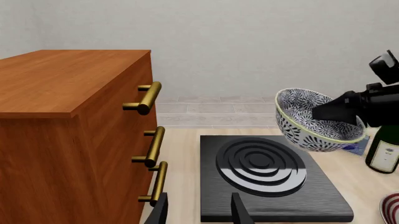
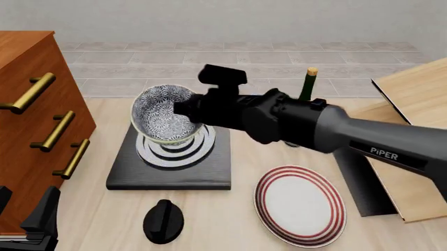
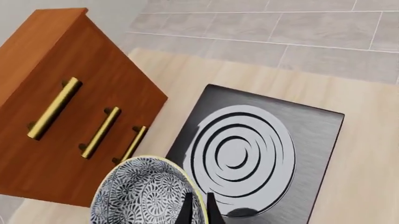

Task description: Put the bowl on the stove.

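The right gripper (image 2: 187, 111) jaws clamp the tilted blue-grey floral bowl (image 2: 162, 115) by its pale rim above the stove (image 2: 170, 159); left jaws stand wide.

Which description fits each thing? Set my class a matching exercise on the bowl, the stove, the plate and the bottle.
Things:
1. bowl
2. stove
3. plate
4. bottle

Descriptions:
A. flat on the table, red rings
B. held tilted in the right gripper, above the burner
C. standing upright, mostly behind the right arm
D. black slab beside the wooden drawers

Pairs: 1-B, 2-D, 3-A, 4-C
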Controlling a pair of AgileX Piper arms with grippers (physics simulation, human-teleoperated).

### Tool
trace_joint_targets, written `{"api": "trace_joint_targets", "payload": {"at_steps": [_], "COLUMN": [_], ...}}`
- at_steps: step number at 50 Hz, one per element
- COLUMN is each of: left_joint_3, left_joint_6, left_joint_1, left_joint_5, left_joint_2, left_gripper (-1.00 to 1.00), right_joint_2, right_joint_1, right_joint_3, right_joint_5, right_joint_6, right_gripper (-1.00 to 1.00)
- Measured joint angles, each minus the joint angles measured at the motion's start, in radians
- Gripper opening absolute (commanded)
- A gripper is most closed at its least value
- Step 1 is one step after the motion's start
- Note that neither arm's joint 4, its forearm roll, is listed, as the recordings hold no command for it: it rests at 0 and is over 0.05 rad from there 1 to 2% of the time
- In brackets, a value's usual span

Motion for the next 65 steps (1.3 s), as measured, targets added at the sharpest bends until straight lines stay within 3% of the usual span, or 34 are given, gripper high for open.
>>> {"api": "trace_joint_targets", "payload": {"at_steps": [33,65], "left_joint_3": [0.0,0.0], "left_joint_6": [0.0,0.0], "left_joint_1": [0.0,0.0], "left_joint_5": [0.0,0.0], "left_joint_2": [0.0,0.0], "left_gripper": [1.0,1.0], "right_joint_2": [0.249,0.42], "right_joint_1": [-0.052,-0.102], "right_joint_3": [-0.275,-0.405], "right_joint_5": [0.068,0.07], "right_joint_6": [-0.007,0.013], "right_gripper": [-1.0,-1.0]}}
